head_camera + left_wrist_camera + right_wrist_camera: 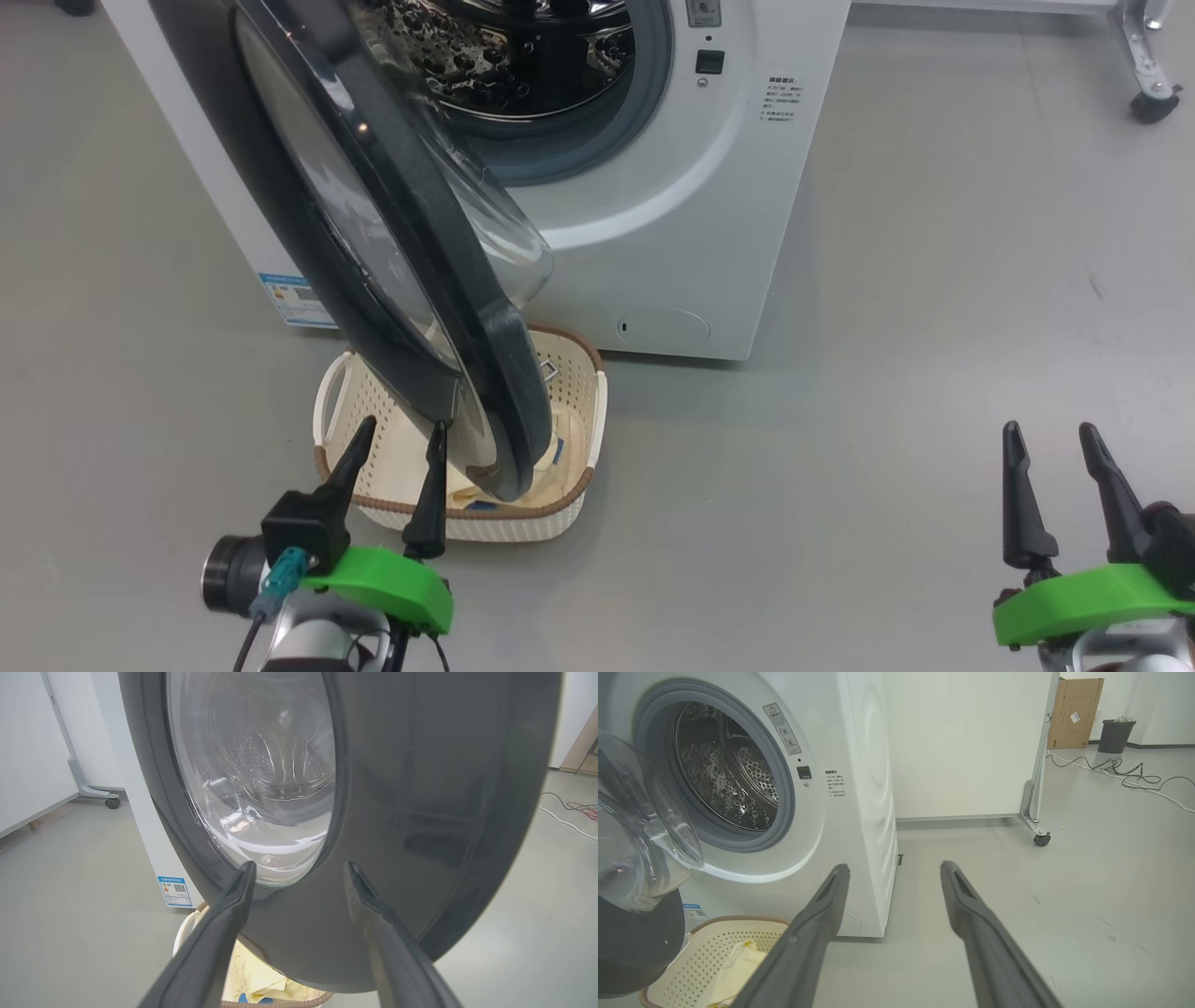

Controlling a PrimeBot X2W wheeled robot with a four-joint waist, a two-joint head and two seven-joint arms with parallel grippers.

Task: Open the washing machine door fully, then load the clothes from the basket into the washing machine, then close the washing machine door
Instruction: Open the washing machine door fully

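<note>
The left hand (403, 423) and right hand (1050, 427) are nearest, both released, the left's fingertips close to the half-open washing machine door (411, 215). Beneath the door sits the basket (597, 411), and the left wrist view picks out the clothes (257, 980) and their line drawings. Farther back, the right wrist view looks straight into the washing machine (747, 233) drum (724, 779).

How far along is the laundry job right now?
Partly done: the washing machine door stands ajar, overhanging the basket. In hand: the open left gripper faces the door's outer side, apparently to swing it wider. Left: the clothes lie in the basket; loading and closing remain.
</note>
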